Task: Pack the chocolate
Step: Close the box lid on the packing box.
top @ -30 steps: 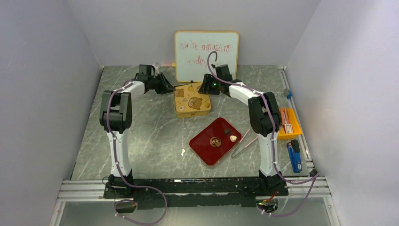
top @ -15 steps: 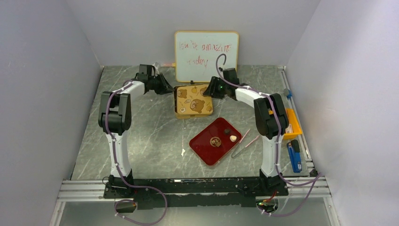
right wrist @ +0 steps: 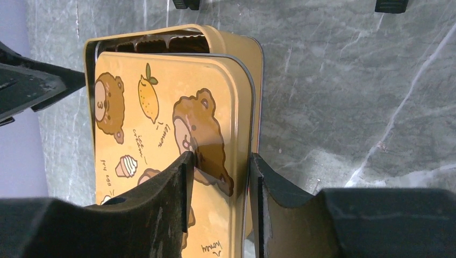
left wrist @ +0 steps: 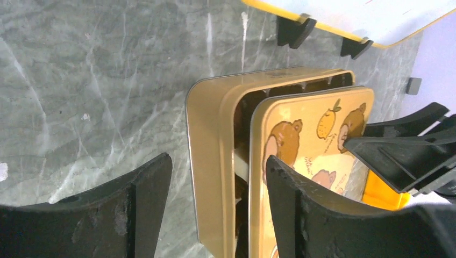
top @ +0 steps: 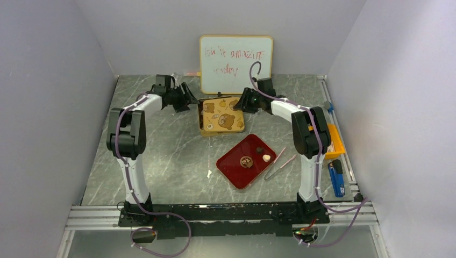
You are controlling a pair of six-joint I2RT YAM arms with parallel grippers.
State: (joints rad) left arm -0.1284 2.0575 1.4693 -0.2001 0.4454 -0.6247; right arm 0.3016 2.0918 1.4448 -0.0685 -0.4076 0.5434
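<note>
3 choc pcs [top: 247, 161], small, dark brown, mid-brown, cream, on red tray [top: 234, 174] mid-surface [top: 161, 156], tin [left wrist: 207, 161] nr far edge, lid [right wrist: 161, 107] askew, left hand [left wrist: 218, 166] fingers apart, right hand [right wrist: 220, 158] astride lid edge, grip unclear

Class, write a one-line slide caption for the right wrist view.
Right gripper straddles the edge of the bear-print lid, which sits askew on the yellow tin.

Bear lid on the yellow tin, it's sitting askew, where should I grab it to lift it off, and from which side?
Probably the lid by its long edge nearest the left gripper. It sits clear of the tin wall there, with a dark gap, so that rim is free. Come from the left, one of the fingers over the lid and one in the gap.
</note>
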